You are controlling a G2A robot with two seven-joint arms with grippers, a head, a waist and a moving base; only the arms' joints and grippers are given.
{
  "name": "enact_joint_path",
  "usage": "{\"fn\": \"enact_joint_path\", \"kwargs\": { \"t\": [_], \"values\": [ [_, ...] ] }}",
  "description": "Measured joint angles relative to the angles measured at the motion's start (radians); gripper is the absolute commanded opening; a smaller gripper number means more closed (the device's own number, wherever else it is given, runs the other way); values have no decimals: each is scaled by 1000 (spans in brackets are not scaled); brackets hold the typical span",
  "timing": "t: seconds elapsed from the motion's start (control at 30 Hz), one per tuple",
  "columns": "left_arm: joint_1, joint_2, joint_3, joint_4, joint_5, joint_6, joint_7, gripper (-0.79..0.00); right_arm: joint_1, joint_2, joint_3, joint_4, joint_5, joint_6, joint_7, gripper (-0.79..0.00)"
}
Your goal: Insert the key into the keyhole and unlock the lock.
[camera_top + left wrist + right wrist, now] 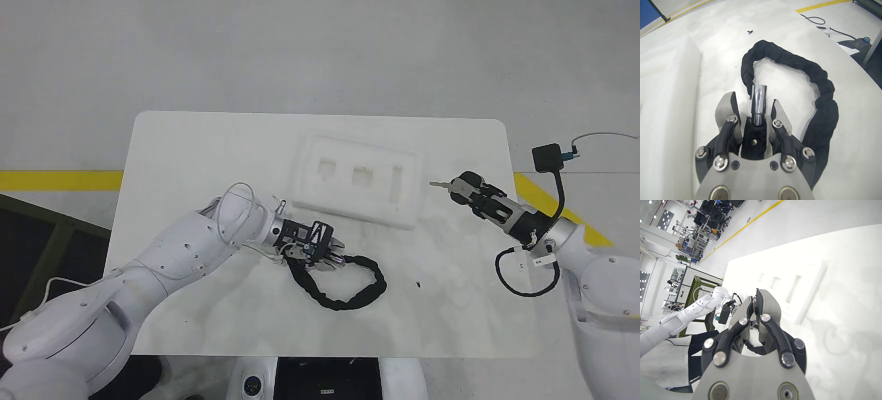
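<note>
A black fabric-sleeved chain lock [350,285] lies in a loop near the table's front middle. Its chrome cylinder end [759,102] sticks out of a black sleeve between the fingers of my left gripper [755,106], which is part open around the lock's sleeved body. From above, the left gripper [322,243] sits at the loop's left end. My right gripper [455,187] hangs over the table's right side, shut on a small metal key [438,184] that points left. The key's head [754,303] shows pinched between the right gripper's pads.
A white foam tray [355,180] with three recesses lies at the back middle of the white table [200,160], between the two grippers. A tiny black speck [418,285] lies right of the chain. Bare tabletop stretches at front right.
</note>
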Motion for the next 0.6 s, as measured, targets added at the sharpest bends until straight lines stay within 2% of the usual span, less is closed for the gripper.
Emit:
{"fn": "enact_joint_path", "kwargs": {
  "t": [0.33, 0.43, 0.47, 0.53, 0.6],
  "values": [
    [-2, -21, 4, 16, 19, -13, -19, -446, 0, 0, 0, 0, 0, 0, 0, -785],
    [-3, -27, 5, 21, 24, -16, -24, -566, 0, 0, 0, 0, 0, 0, 0, -785],
    [-3, -28, 5, 23, 25, -16, -25, -659, 0, 0, 0, 0, 0, 0, 0, -785],
    [-3, -32, 5, 26, 27, -15, -26, -785, 0, 0, 0, 0, 0, 0, 0, -785],
    [-3, -34, 4, 27, 29, -13, -23, -785, 0, 0, 0, 0, 0, 0, 0, -785]
  ]
}}
